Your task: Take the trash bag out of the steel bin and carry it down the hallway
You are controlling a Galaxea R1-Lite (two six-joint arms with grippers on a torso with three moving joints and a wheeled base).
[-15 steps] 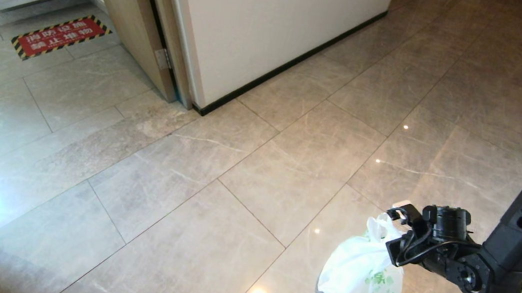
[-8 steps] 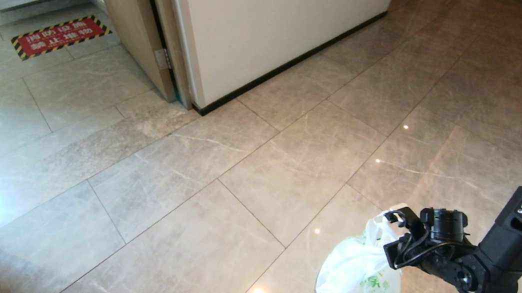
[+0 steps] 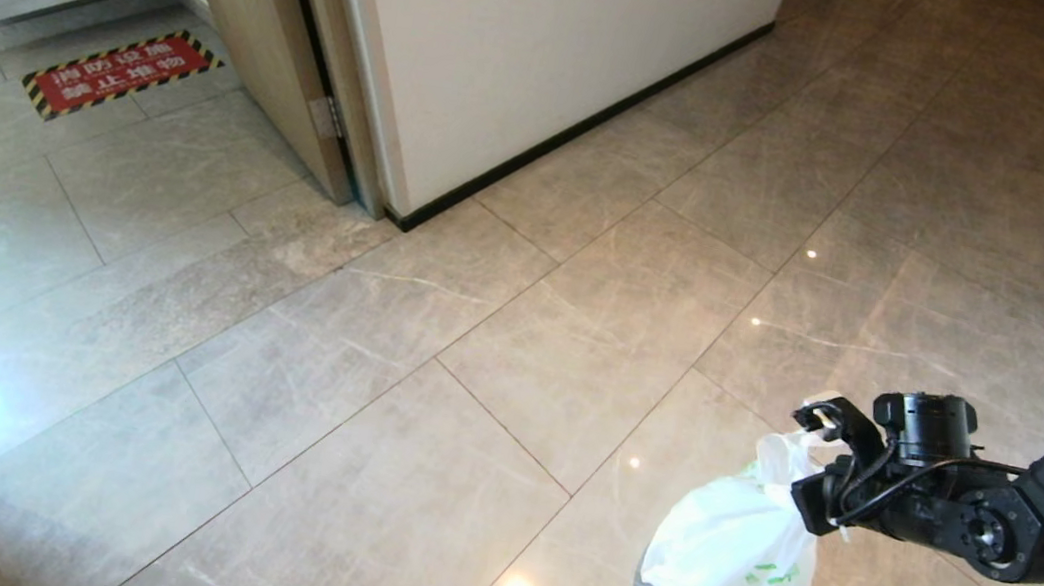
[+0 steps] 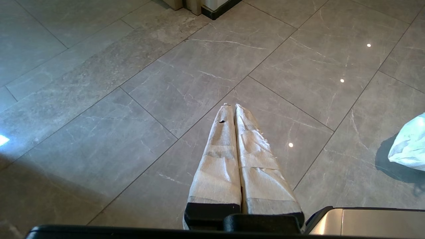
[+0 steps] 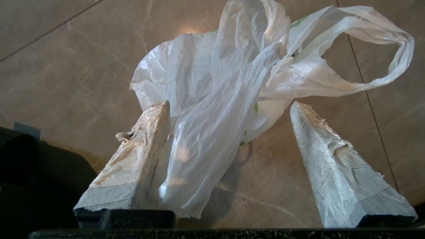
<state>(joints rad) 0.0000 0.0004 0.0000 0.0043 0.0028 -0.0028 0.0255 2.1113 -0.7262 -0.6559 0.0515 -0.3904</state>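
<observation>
1. Head view: the trash bag (image 3: 730,552) sits on the glossy hallway floor (image 3: 494,350) at the lower right. Its bulging body rests on the tiles and its gathered neck and loop handles rise toward the right gripper (image 3: 827,444), so its long axis runs roughly upright, leaning a little toward the arm. The black right arm reaches in from the right edge, with the gripper just above and beside the bag's top. An off-white wall (image 3: 553,55) with a black baseboard runs along the left, ending at a wooden door frame (image 3: 263,37). A red floor sign with a yellow-black border (image 3: 118,68) lies well apart at the upper left. The tiles between the bag and the far corridor carry nothing.

2. Left wrist view: the left gripper (image 4: 232,109) hangs over bare tiles, its taped fingers pressed together and holding nothing. One edge of the bag shows at the side, well apart, and a brushed metal surface (image 4: 365,220) shows at the lower right corner.

3. Right wrist view: the right gripper's fingers (image 5: 139,149) stand wide apart. A thin fold of the bag drapes between them and touches one finger, unclamped. One loop handle arcs away past the other finger.
</observation>
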